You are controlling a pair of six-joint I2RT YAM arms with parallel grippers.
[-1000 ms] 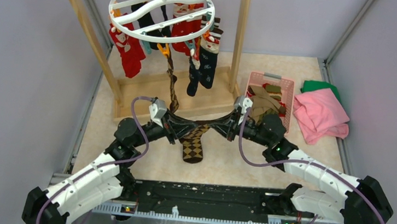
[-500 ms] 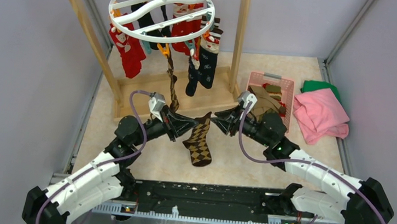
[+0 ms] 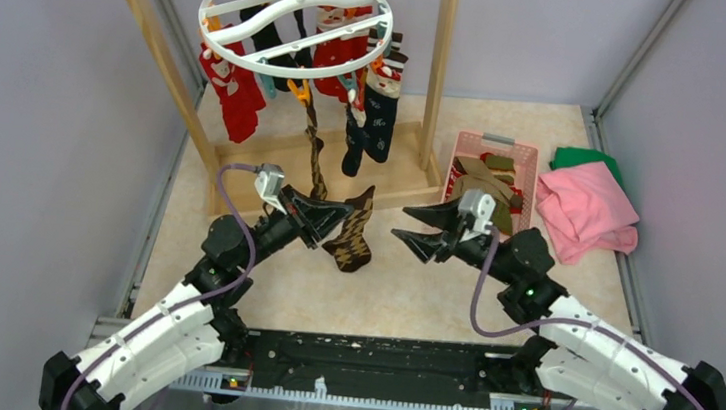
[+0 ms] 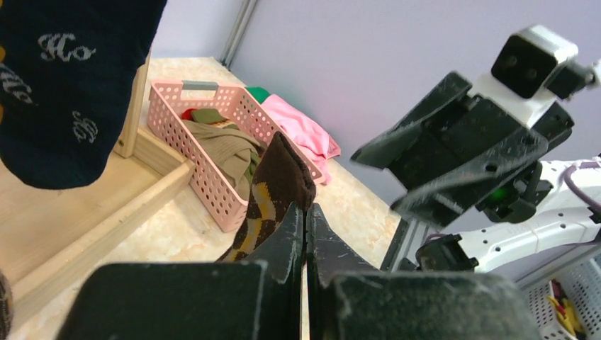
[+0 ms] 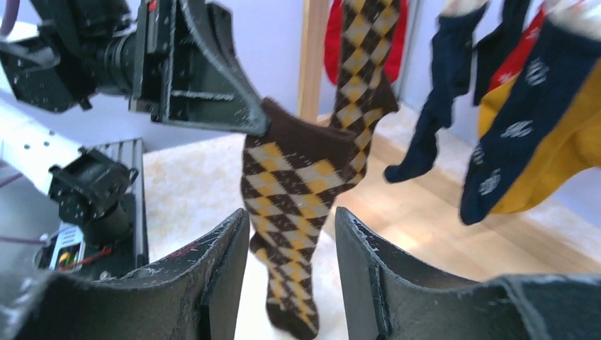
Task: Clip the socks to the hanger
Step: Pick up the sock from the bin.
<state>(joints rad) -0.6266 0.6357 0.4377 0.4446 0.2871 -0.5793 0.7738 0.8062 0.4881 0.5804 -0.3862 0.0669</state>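
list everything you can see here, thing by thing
hanger: one, white ring with orange and teal clips, hooked on the rack's bar
hung socks: several, red, black, navy, argyle, clipped under the ring
held sock: one, brown argyle, dangling from left claw
basket: one, pink, right of the rack
basket socks: a few, olive-brown, inside basket
wooden rack: one, pale wood, far side
pink cloth: one, right of basket
green cloth: one, behind pink cloth
left claw: black, shut on held sock
right claw: black, open, empty
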